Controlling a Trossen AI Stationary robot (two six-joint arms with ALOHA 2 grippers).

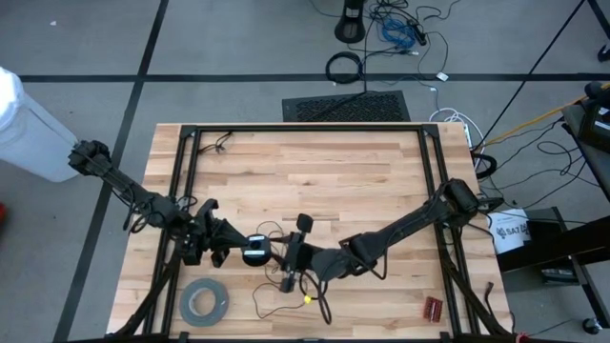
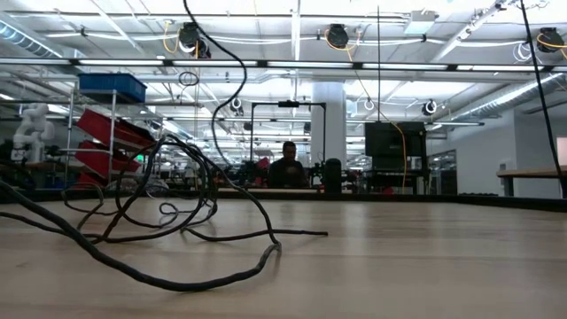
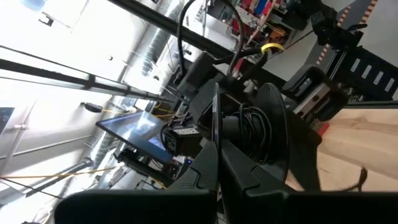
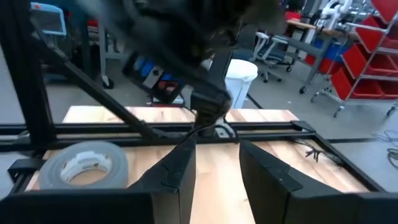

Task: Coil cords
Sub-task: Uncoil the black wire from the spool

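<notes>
- Cords (image 1: 286, 286): one very thin dark wire, lying in loose loops on the table (image 1: 315, 181) just beside and under my right hand (image 1: 289, 276); one end runs to a small round black disc (image 1: 255, 252).
- Disc: sits between my two hands, at the near middle of the table. In the left wrist view it appears as a dark spool (image 3: 261, 134) with turns of thin wire already wound on its hub, right in front of my left fingers (image 3: 239, 180).
- Left hand (image 1: 227, 250): closed, fingers pressed together, right against the disc's edge. I cannot tell whether it truly pinches the disc.
- Right hand, in its own wrist view (image 4: 216, 165): fingers apart, tips well above the table. The thin wire runs close by them; I cannot tell whether any of it is caught between them.
- Grey tape roll (image 1: 204, 301): flat on the table, just below my left hand, apart from the wire; it also shows beside my right fingers in the right wrist view (image 4: 84, 163).
- Small yellow piece (image 1: 308, 298): on the wire's run, just beside my right hand.
- Small red item (image 1: 435, 307): on the table, well apart to the right of my right hand.
- The same thin dark wire, seen close up: sprawled across the table in the low view.
- Person (image 2: 288, 167): seated far off in the room beyond the table.
</notes>
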